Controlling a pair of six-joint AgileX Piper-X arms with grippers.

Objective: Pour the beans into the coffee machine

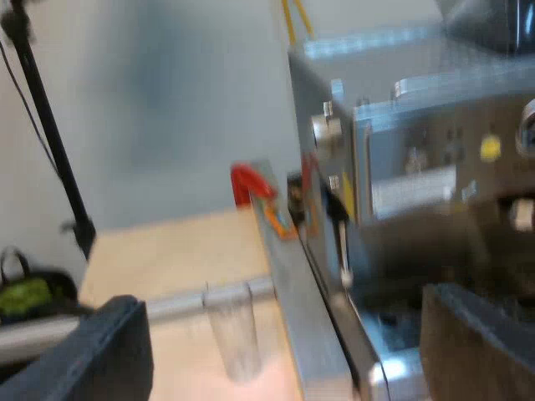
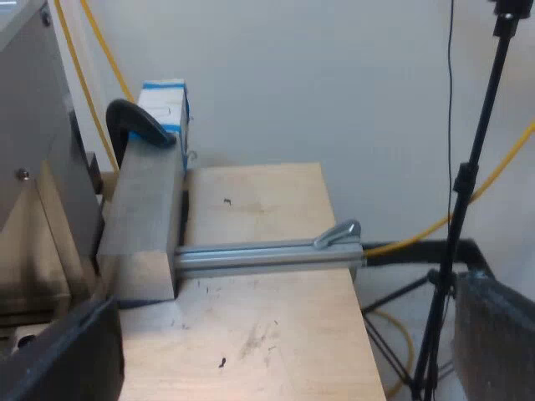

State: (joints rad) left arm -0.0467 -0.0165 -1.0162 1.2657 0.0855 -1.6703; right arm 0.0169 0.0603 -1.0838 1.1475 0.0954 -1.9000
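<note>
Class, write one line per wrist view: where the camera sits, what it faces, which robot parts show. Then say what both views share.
Left wrist view: rides the left arm behind the open left gripper, facing the machine front and a glass on the table; both fingers show.
Right wrist view: rides the right arm behind the open right gripper, looking over the table and a rail toward the wall; both fingers show.
Shared: the table and wall.

Wooden table point(image 2: 267, 334) bearing metal rail point(image 2: 259, 255); black stand point(image 2: 466, 167) beside
</note>
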